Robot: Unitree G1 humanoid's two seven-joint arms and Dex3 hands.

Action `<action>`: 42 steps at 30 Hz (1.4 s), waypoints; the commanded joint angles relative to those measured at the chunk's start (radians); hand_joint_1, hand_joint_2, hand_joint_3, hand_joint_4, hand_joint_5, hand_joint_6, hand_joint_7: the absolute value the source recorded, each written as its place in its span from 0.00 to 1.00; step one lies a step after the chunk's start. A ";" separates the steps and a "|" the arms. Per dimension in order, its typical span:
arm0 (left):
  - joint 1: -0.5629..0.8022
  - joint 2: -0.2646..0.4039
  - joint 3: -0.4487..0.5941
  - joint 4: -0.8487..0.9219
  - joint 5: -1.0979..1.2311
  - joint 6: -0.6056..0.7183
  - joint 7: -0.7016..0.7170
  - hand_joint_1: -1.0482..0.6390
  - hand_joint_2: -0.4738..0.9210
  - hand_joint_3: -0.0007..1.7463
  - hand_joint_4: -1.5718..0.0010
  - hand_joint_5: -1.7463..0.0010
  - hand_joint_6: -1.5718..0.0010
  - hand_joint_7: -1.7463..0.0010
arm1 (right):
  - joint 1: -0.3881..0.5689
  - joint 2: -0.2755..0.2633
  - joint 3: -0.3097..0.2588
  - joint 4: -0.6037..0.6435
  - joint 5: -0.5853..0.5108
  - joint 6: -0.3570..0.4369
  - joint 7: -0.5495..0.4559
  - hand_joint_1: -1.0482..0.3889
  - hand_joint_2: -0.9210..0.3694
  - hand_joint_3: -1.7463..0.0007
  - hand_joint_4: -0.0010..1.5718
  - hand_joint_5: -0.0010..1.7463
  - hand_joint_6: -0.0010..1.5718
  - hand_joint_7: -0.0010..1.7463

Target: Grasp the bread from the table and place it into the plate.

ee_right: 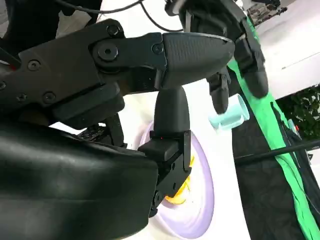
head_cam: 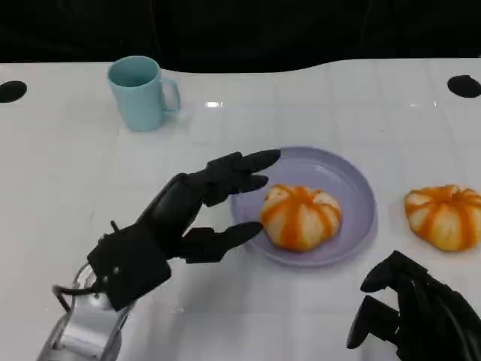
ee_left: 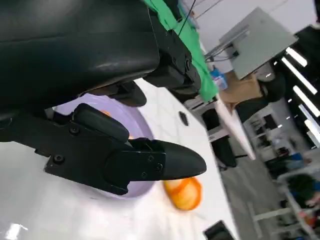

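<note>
Bread (head_cam: 301, 216) on plate (head_cam: 355, 188), just beside left hand (head_cam: 192, 214) fingers (head_cam: 240, 169): spread, holding nothing. Right hand (head_cam: 409, 316) curled, grip unclear.

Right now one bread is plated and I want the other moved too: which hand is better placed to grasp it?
The right hand: it sits near the bread on the table, right of the plate. The left hand would have to cross the plate.
</note>
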 commanded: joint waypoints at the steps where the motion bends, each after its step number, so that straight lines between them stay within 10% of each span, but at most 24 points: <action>1: 0.072 -0.025 0.050 -0.082 -0.133 0.046 -0.067 0.22 1.00 0.21 0.66 0.57 0.59 0.88 | 0.002 -0.009 -0.004 -0.001 0.003 -0.014 0.006 0.39 0.00 0.74 0.38 1.00 0.26 0.93; 4: 0.108 -0.040 0.071 -0.124 -0.198 0.098 -0.104 0.22 1.00 0.21 0.65 0.54 0.57 0.87 | 0.002 -0.010 -0.005 -0.005 0.002 -0.010 0.003 0.39 0.00 0.74 0.38 1.00 0.26 0.93; 7: 0.191 -0.061 0.096 -0.211 -0.319 0.206 -0.149 0.24 1.00 0.21 0.64 0.26 0.59 0.54 | 0.005 -0.011 -0.004 -0.016 0.001 -0.001 -0.004 0.38 0.00 0.74 0.38 1.00 0.27 0.93; 12: 0.260 -0.081 0.121 -0.299 -0.395 0.340 -0.167 0.24 1.00 0.18 0.65 0.08 0.61 0.34 | 0.009 -0.013 -0.003 -0.024 0.001 0.003 -0.005 0.38 0.00 0.74 0.39 1.00 0.27 0.94; 20: 0.304 -0.096 0.148 -0.357 -0.431 0.420 -0.183 0.24 1.00 0.18 0.66 0.06 0.62 0.31 | 0.011 -0.015 -0.005 -0.029 0.003 0.007 -0.005 0.38 0.00 0.74 0.39 1.00 0.26 0.94; 26: 0.437 -0.110 0.188 -0.489 -0.582 0.599 -0.178 0.27 1.00 0.26 0.56 0.00 0.67 0.09 | 0.016 -0.024 -0.015 -0.040 0.018 0.018 0.002 0.38 0.00 0.75 0.38 1.00 0.25 0.94; 42: 0.525 -0.154 0.247 -0.473 -0.605 0.648 -0.228 0.30 1.00 0.27 0.56 0.00 0.68 0.05 | 0.013 -0.022 -0.014 -0.043 0.013 0.013 -0.006 0.37 0.00 0.75 0.40 1.00 0.27 0.95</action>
